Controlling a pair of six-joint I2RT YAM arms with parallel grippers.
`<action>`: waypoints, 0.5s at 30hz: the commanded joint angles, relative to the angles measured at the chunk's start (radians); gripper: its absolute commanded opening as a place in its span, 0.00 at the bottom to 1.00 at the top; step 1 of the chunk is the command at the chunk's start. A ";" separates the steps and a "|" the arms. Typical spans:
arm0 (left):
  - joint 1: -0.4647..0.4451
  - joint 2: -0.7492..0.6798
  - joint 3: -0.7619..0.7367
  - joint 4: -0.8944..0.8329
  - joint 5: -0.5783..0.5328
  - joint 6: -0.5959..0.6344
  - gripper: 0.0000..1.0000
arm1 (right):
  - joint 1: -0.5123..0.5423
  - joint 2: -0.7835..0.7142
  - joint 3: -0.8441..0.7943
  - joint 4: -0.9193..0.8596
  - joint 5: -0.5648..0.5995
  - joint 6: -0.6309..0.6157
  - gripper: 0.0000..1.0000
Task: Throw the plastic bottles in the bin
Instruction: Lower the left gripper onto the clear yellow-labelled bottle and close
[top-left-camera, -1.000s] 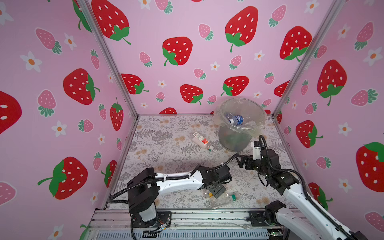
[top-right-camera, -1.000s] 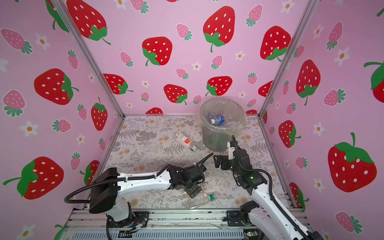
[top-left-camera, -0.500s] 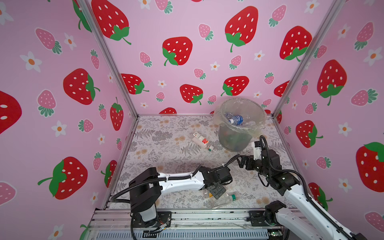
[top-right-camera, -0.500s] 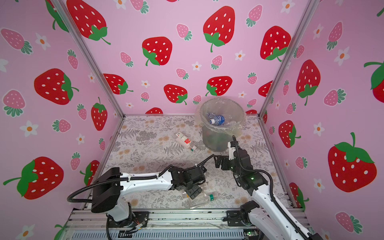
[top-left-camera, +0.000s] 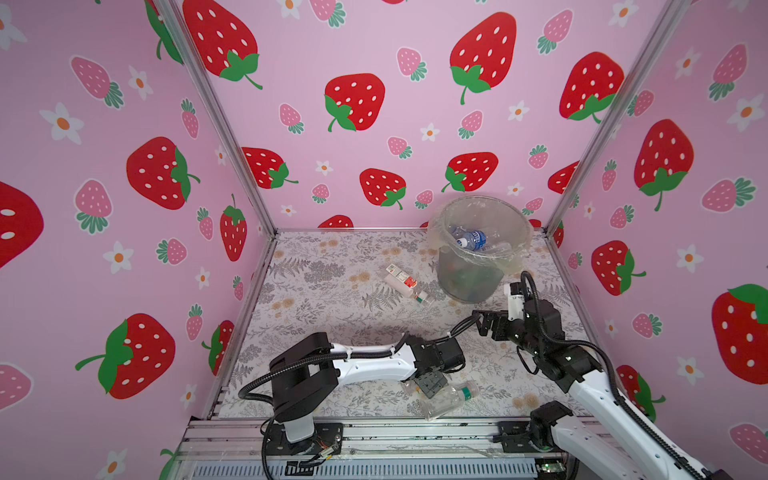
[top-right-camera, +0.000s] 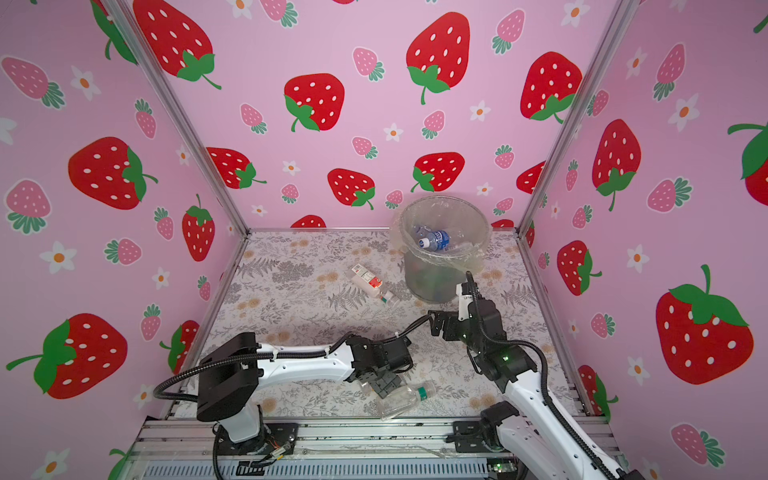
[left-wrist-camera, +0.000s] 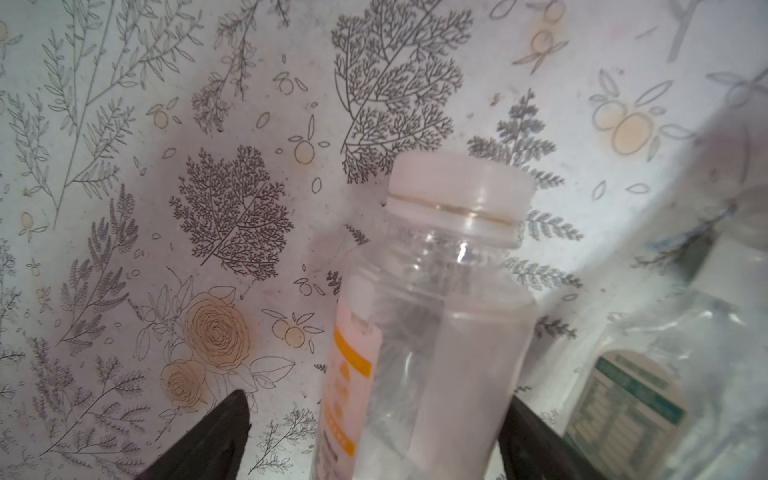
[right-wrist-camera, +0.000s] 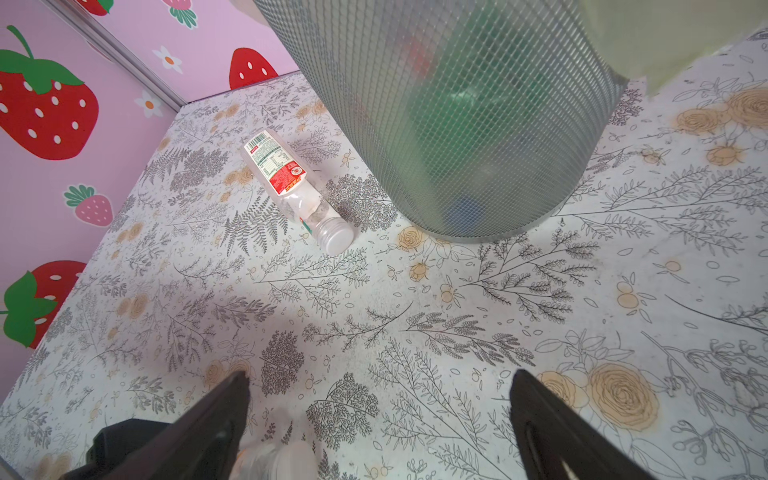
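Note:
My left gripper (top-left-camera: 430, 380) (top-right-camera: 386, 380) is low over the front of the table. It is open around a clear bottle with a white cap and orange-striped label (left-wrist-camera: 432, 332). In the left wrist view this bottle lies close against one finger, with a gap to the other finger (left-wrist-camera: 216, 436). Beside it lies a clear bottle with a green-striped label (top-left-camera: 451, 399) (top-right-camera: 401, 399). A red-and-white labelled bottle (top-left-camera: 403, 280) (right-wrist-camera: 286, 178) lies left of the bin (top-left-camera: 478, 274) (right-wrist-camera: 457, 124), which holds a blue-labelled bottle (top-left-camera: 471, 240). My right gripper (top-left-camera: 484, 322) (right-wrist-camera: 378, 415) hangs open and empty in front of the bin.
Pink strawberry walls close in the left, back and right sides. An aluminium rail (top-left-camera: 374, 432) runs along the front edge, close in front of the two front bottles. The right arm (top-left-camera: 582, 374) rises from the front right corner. The left arm (top-left-camera: 365, 365) lies across the front.
The left arm has leaned a little further in over the front bottles and its jaws have narrowed slightly. The right gripper has barely moved.

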 joint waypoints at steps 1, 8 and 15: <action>0.003 -0.001 0.030 -0.028 -0.042 -0.018 0.92 | -0.006 -0.014 0.007 -0.013 0.008 0.003 0.99; 0.042 -0.019 -0.006 0.007 0.004 -0.043 0.77 | -0.006 -0.018 0.007 -0.017 0.011 0.003 0.99; 0.072 -0.022 -0.025 0.008 0.023 -0.050 0.71 | -0.006 -0.016 0.008 -0.016 0.012 0.002 0.99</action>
